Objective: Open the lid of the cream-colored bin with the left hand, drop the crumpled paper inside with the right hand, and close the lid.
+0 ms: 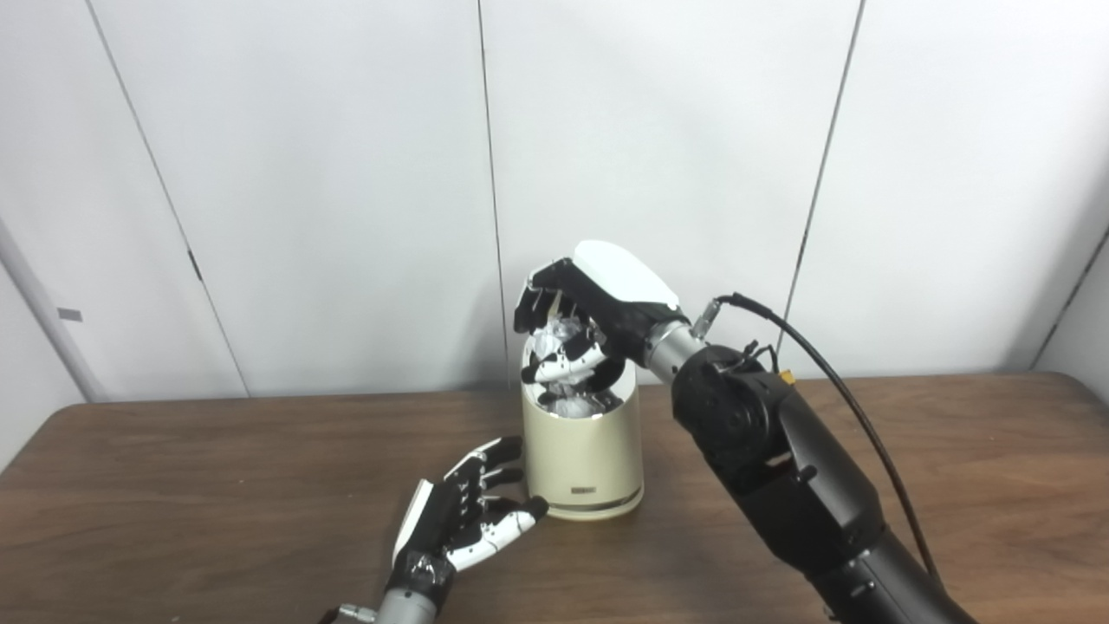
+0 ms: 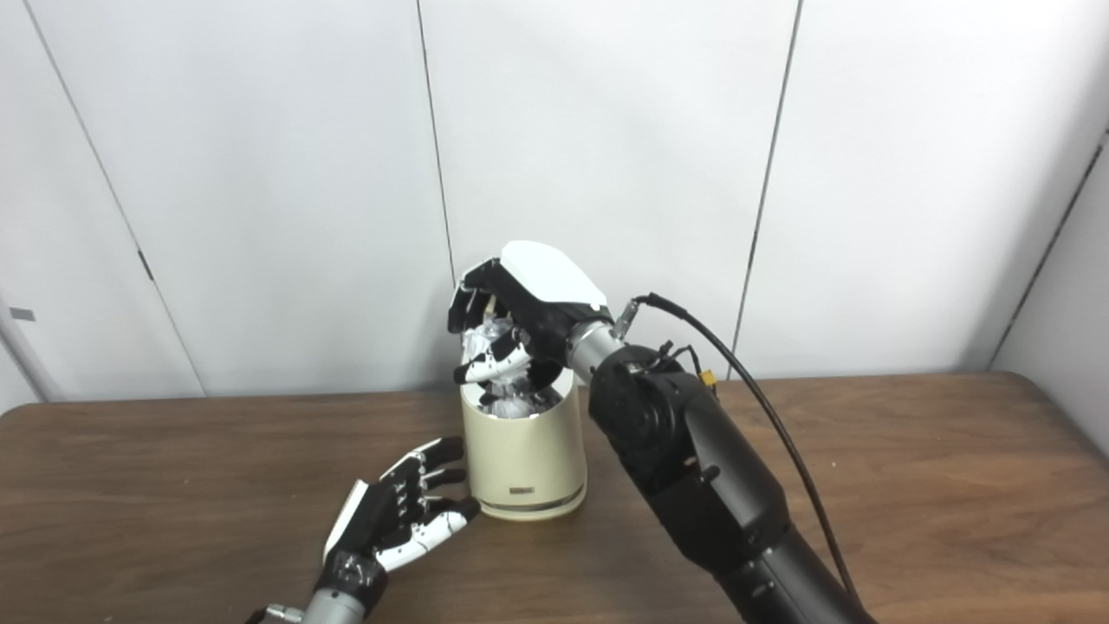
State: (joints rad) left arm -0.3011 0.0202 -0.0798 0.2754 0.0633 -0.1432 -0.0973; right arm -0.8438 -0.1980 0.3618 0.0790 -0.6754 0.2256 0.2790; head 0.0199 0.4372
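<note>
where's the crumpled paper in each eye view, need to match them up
Left eye view: the crumpled paper sits just right of centre, in the right hand above the mouth of the cream-colored bin.
Right eye view: the paper sits just left of centre, same grip, same height.
Shared landmark: the vertical wall seam rising behind the bin.

I am seeing the bin (image 1: 582, 459) standing mid-worktop (image 1: 173, 485), my left hand (image 1: 463, 516) just left of it, my right hand (image 1: 580, 316) above it.
</note>
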